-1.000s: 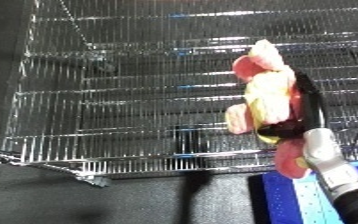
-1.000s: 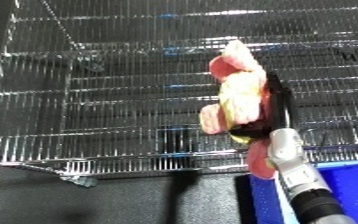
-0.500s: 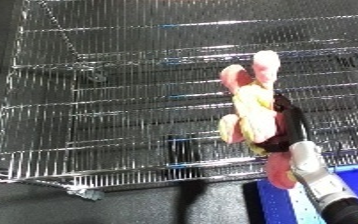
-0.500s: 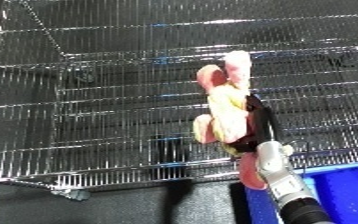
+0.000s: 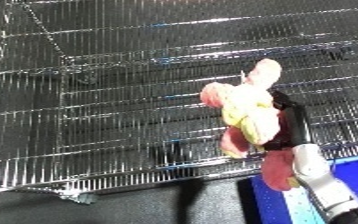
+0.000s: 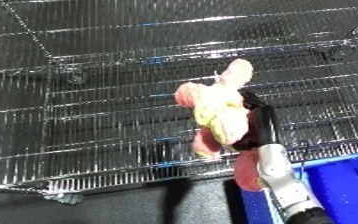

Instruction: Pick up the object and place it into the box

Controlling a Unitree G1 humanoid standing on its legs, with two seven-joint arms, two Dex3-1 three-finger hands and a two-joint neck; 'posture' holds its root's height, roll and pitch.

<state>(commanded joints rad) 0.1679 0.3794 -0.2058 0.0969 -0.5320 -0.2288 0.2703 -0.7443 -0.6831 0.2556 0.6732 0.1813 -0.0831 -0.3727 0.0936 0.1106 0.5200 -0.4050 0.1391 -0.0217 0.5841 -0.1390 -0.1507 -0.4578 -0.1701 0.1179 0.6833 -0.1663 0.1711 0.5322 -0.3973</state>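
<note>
**Plush toy held above the wire bin**

A pink and yellow plush toy is held up by the right robot hand, whose black fingers are curled round the toy's side and back. The toy is seen upright, with one pink limb pointing up, another to the left, and further pink parts hanging below the yellow body. It is raised over the wire bin, a large basket of silver mesh whose near rim runs across the lower part of the view. The white and silver forearm is seen coming in from the lower right edge. A blue surface is visible at the lower right corner, beside the forearm. The dark floor is seen below the bin's near rim. The left robot hand is not shown in either view.
</note>
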